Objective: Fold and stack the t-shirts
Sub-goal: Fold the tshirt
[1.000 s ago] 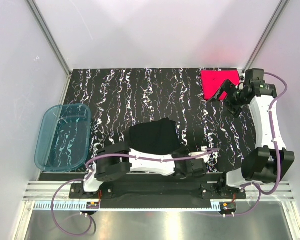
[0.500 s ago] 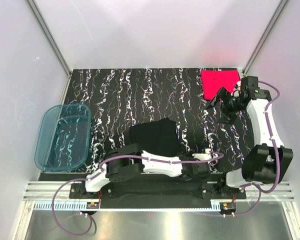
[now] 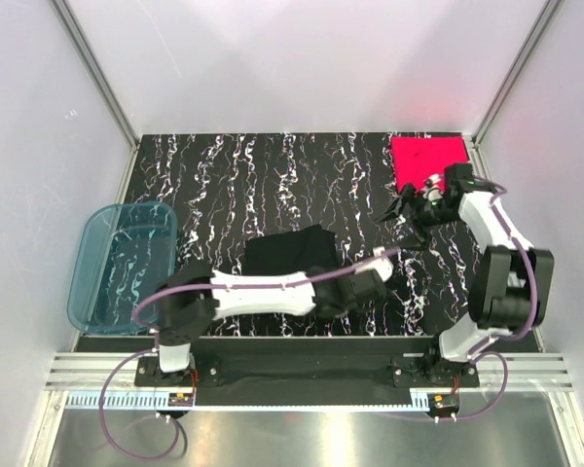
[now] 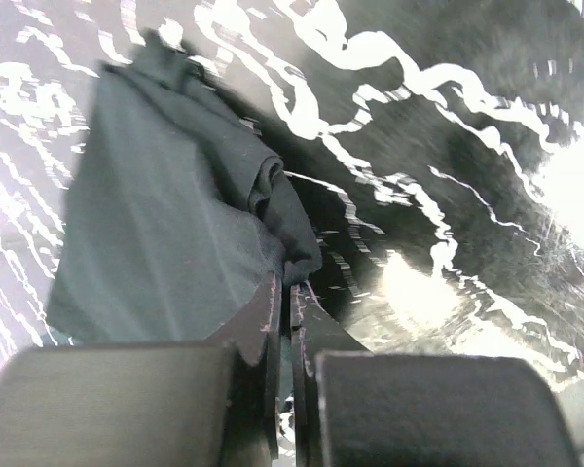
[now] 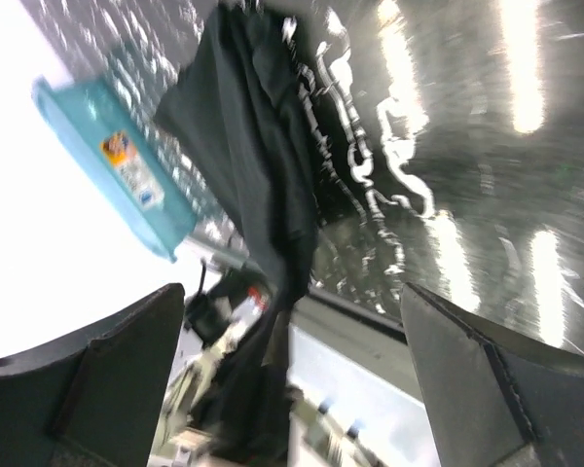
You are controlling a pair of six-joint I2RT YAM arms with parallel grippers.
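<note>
The black t-shirt (image 3: 287, 255) lies bunched at the frame's centre on the worktop (image 3: 224, 175); its edge is pinched by the closed left claw (image 4: 284, 284), probably for folding; the right claw (image 5: 292, 292) is held wide, empty; the folded pink-red t-shirt (image 3: 428, 161) is parked upper right as stack base.

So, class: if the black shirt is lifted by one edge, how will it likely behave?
Probably floppy: the black shirt lies creased and bunched, so it should drape and unfold rather than hold its shape. It is likely light for its size, being thin cloth that the shut left tool seems to pinch by one edge.
</note>
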